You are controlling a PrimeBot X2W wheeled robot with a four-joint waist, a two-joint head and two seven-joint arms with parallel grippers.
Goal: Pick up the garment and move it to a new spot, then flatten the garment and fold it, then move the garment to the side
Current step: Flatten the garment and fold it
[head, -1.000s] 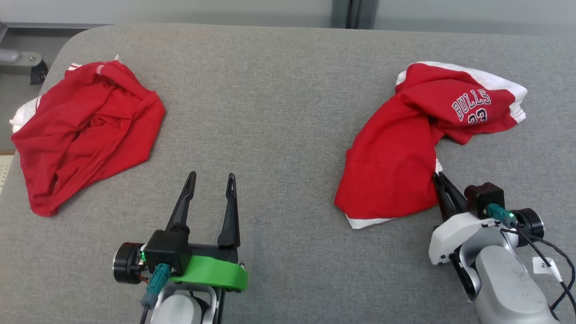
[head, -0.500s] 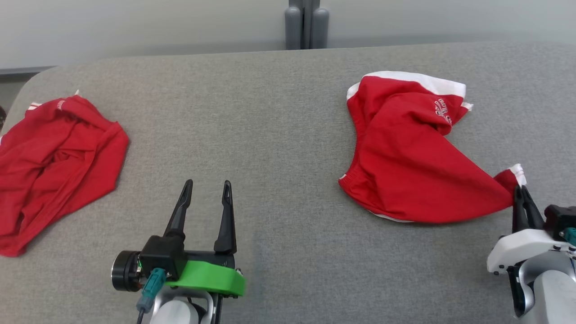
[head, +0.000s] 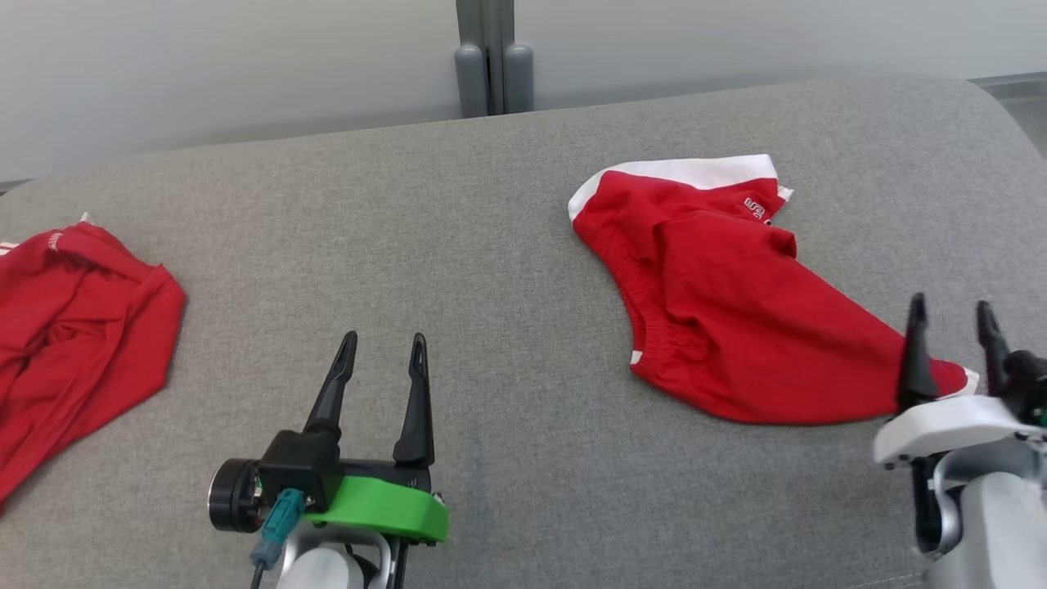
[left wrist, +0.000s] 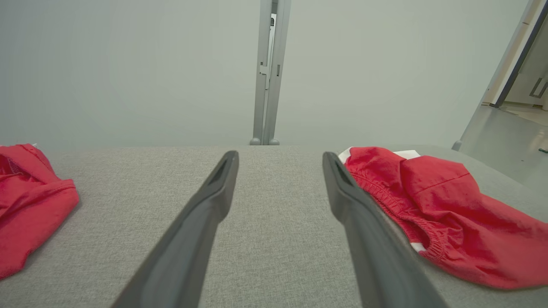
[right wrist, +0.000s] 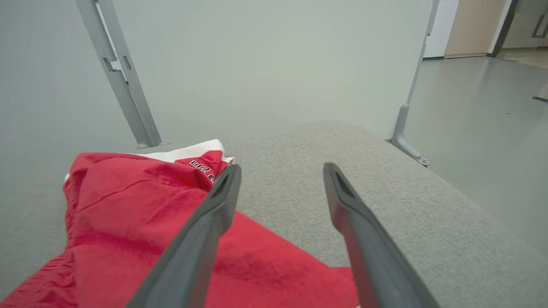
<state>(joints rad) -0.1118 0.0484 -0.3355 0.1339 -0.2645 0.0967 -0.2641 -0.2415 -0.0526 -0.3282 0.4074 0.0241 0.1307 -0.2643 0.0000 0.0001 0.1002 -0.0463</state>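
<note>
The red shorts (head: pixel 720 319) are lying on the right half of the grey padded table (head: pixel 491 245), partly crumpled. Their white-trimmed edge is facing the far side, their gathered waistband is facing left, and a bit of white lettering is showing near the far-right corner. One red corner is stretching out to the near right, and its tip is lying between the two dark fingers of the right gripper (head: pixel 949 304). Those fingers are standing wide apart and clamping nothing; in the right wrist view the cloth (right wrist: pixel 128 205) is spreading beneath and to the left of the open pincer (right wrist: pixel 281 169), and whether a finger is touching it I cannot tell. The left gripper (head: pixel 384 337) is hovering over bare table at the near centre-left, its fingers also spread and empty, well apart from the shorts. A second red garment (head: pixel 74 327) is lying bunched at the far left edge of the table. A grey post (head: pixel 493 65) is standing behind the table's far edge.
</note>
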